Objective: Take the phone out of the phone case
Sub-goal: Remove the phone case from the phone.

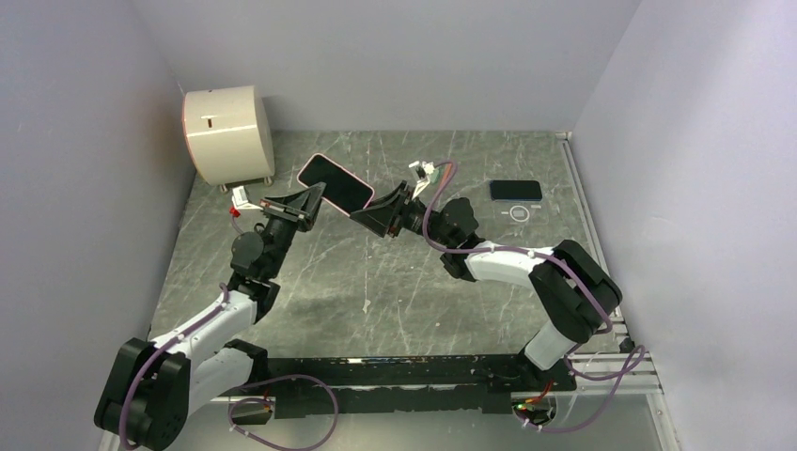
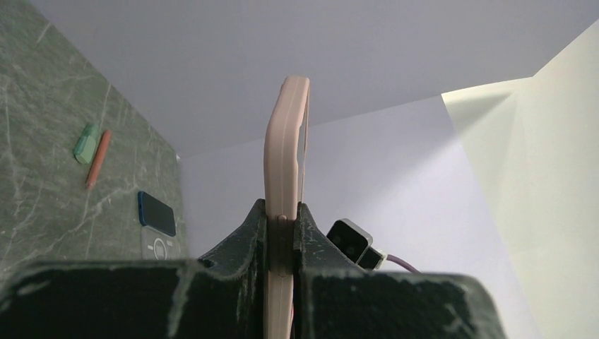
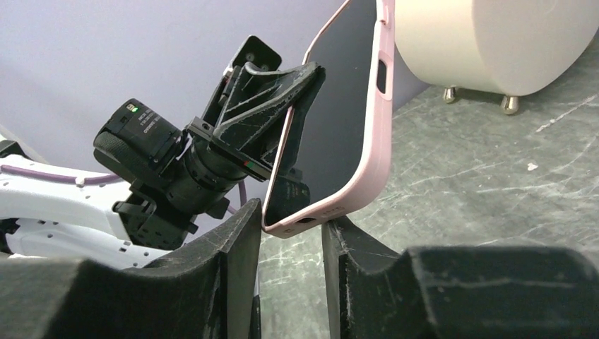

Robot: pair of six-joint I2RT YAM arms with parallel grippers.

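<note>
At ten o'clock in the overhead view a white drum [image 1: 228, 132] stands on the table [image 1: 395, 291]. The left gripper [image 1: 310, 197] is clamped on one long side of the pink case [image 2: 281, 162] and holds it in the air toward twelve o'clock, tilted. The phone [image 3: 342, 106] sits inside it, dark screen up. The right gripper [image 1: 376, 209] meets the case's lower end from four o'clock, its tips still open at that end. At two o'clock a second phone [image 1: 516, 190] lies flat, well apart.
</note>
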